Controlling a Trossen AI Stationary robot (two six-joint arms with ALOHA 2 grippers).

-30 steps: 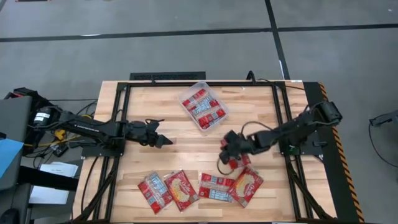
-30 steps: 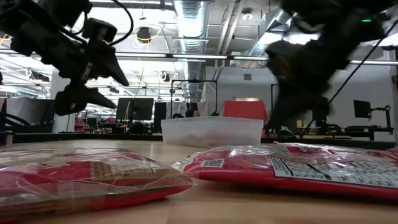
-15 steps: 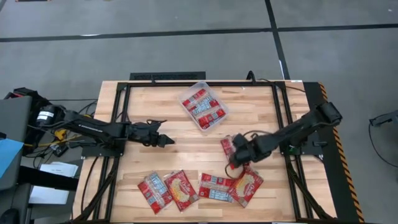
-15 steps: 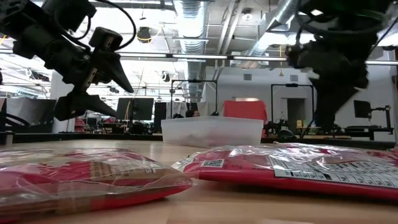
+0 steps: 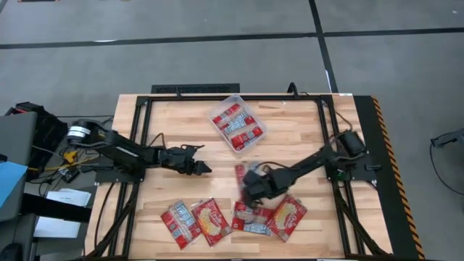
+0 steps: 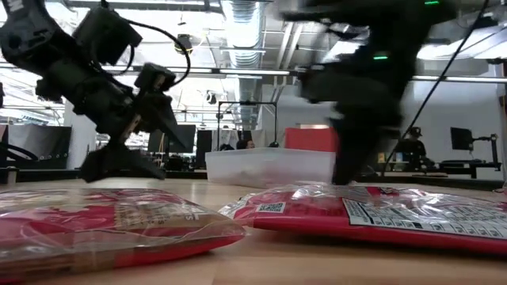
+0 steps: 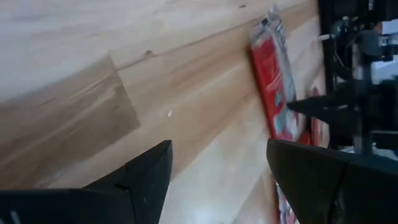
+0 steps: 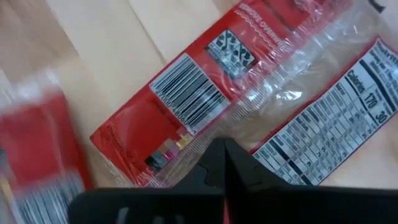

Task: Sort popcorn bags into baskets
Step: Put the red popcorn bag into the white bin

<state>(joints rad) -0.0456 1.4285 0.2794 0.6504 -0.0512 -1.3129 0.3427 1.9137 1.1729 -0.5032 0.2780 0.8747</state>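
Note:
Several red popcorn bags (image 5: 212, 221) lie flat in a row near the table's near edge. More of them fill the clear basket (image 5: 251, 138) at the far middle. My right gripper (image 5: 251, 191), fingertips together, hovers over the row. One more red bag (image 5: 241, 174) sits at its left side and shows blurred in the right wrist view (image 8: 37, 143). A bag with a barcode (image 8: 249, 93) is held in my right gripper. My left gripper (image 5: 203, 168) is open above bare wood left of centre, touching nothing. My right gripper is shut on a red popcorn bag (image 5: 241, 174), which sticks out from the fingers toward the table's left. The gripper's own body hides where the fingers meet it, so the part held cannot be told. Whether the bag hangs clear of the table does not show.
Black frame rails run along the table's left, right and far sides. Bare wood lies between the two grippers and in front of the basket (image 6: 269, 166). In the low view two bags (image 6: 103, 226) (image 6: 372, 210) lie close to the camera at the near edge.
My right gripper has swept toward the table's near edge and slightly toward its left, and the red bag has travelled with it from right of centre to the middle. My left gripper has moved right toward the table's middle and dropped lower, staying open.

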